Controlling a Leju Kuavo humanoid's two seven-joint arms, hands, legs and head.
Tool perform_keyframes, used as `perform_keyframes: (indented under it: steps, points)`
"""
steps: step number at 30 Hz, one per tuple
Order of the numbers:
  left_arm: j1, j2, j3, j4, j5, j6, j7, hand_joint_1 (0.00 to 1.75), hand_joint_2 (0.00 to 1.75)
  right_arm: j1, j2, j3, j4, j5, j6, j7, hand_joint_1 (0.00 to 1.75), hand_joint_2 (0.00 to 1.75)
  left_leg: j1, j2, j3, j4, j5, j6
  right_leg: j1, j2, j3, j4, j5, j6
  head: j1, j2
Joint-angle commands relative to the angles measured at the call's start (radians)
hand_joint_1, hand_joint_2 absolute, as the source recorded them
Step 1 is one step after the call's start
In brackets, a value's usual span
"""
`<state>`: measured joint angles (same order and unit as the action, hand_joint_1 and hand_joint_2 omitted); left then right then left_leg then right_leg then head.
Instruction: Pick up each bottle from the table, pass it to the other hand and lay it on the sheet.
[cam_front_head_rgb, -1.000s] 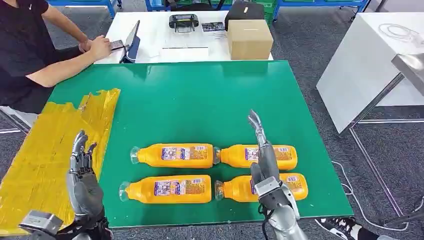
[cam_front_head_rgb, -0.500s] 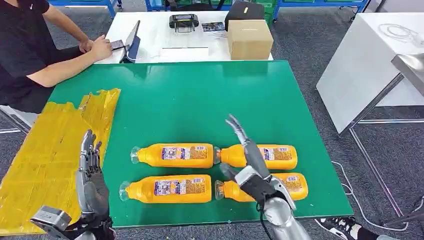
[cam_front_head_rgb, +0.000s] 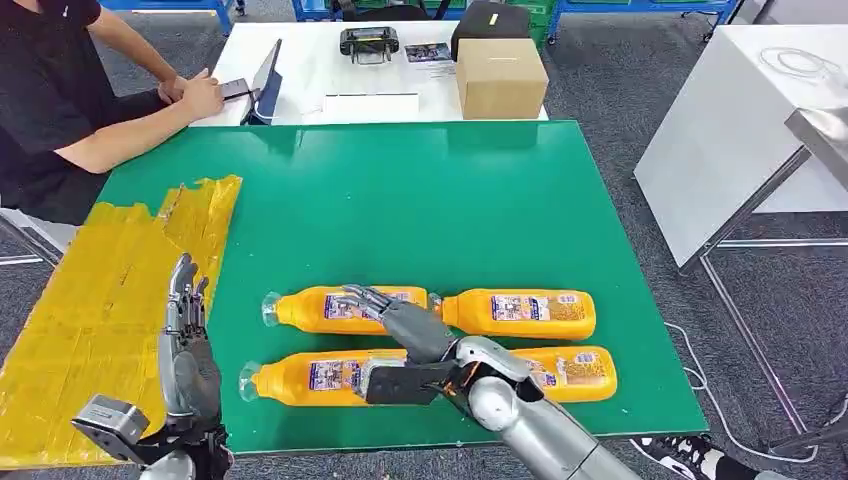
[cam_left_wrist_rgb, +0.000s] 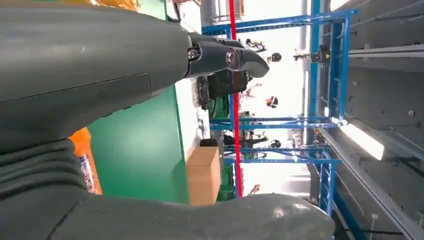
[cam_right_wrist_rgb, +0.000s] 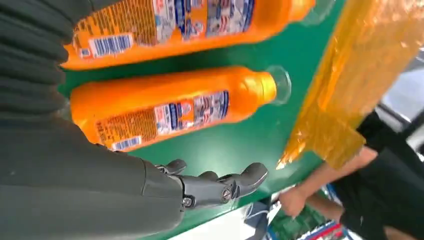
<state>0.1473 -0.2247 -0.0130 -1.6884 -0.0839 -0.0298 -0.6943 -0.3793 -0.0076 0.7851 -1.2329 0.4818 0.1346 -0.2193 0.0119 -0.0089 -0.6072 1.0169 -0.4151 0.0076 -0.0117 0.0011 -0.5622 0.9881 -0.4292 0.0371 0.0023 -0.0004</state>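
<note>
Four orange bottles lie on the green table (cam_front_head_rgb: 400, 190) in two rows: far left (cam_front_head_rgb: 330, 311), far right (cam_front_head_rgb: 525, 313), near left (cam_front_head_rgb: 305, 378) and near right (cam_front_head_rgb: 580, 368). My right hand (cam_front_head_rgb: 410, 335) hovers over the left pair with its fingers spread and its thumb (cam_front_head_rgb: 395, 385) over the near left bottle; it holds nothing. The right wrist view has both left bottles (cam_right_wrist_rgb: 170, 112) (cam_right_wrist_rgb: 200, 22) beyond my fingers (cam_right_wrist_rgb: 220, 186). My left hand (cam_front_head_rgb: 188, 350) stands upright with straight fingers at the table's front left, by the yellow sheet (cam_front_head_rgb: 90, 300), empty.
A person in black (cam_front_head_rgb: 60, 110) sits at the far left corner, forearm on the table. Behind stands a white table with a cardboard box (cam_front_head_rgb: 500, 78), a tablet and a black device. Another white table (cam_front_head_rgb: 730, 130) stands to the right.
My right hand has swung left and down, from upright over the right pair of bottles to spread above the left pair. My left hand has barely moved.
</note>
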Motion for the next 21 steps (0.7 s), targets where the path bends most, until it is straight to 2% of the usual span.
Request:
perform_keyframes:
  steps: [1, 8, 11, 15, 21]
  points:
    - [-0.033, -0.004, 0.052, 0.070, -0.008, -0.006, 0.007, 0.00, 0.00, -0.071, -0.094, 0.195, -0.021, -0.030, 0.023, 0.009, 0.00, 1.75, -0.001, 0.001, 0.003, -0.001, -0.001, 0.000, 0.000, 0.000, 0.003, -0.001, -0.001, -0.001, 0.000, 0.000]
    - [-0.019, -0.017, 0.079, 0.060, -0.006, -0.016, 0.004, 0.00, 0.00, -0.098, -0.158, 0.281, -0.056, -0.042, 0.038, 0.062, 0.00, 1.75, 0.000, 0.001, 0.003, -0.001, -0.002, 0.000, 0.000, 0.000, 0.003, -0.001, -0.001, -0.001, 0.000, 0.000]
    - [-0.019, -0.016, 0.080, 0.059, -0.006, -0.017, 0.004, 0.00, 0.00, -0.103, -0.161, 0.285, -0.051, -0.046, 0.044, 0.066, 0.00, 1.75, -0.001, 0.001, 0.002, -0.001, -0.001, 0.000, -0.001, 0.000, 0.002, -0.001, -0.001, -0.001, 0.000, 0.000]
    - [-0.021, -0.015, 0.086, 0.066, -0.005, -0.024, 0.004, 0.00, 0.00, -0.160, -0.185, 0.340, -0.030, -0.101, 0.083, 0.098, 0.00, 1.75, -0.001, 0.003, 0.007, -0.004, -0.003, 0.000, 0.000, 0.001, 0.007, -0.004, -0.002, -0.003, 0.000, 0.000]
    - [-0.021, -0.015, 0.088, 0.065, -0.003, -0.027, 0.005, 0.00, 0.00, -0.183, -0.194, 0.364, -0.022, -0.097, 0.098, 0.121, 0.00, 1.75, -0.001, 0.001, 0.002, -0.001, -0.001, 0.000, 0.000, 0.000, 0.002, -0.001, -0.001, -0.001, 0.000, 0.000]
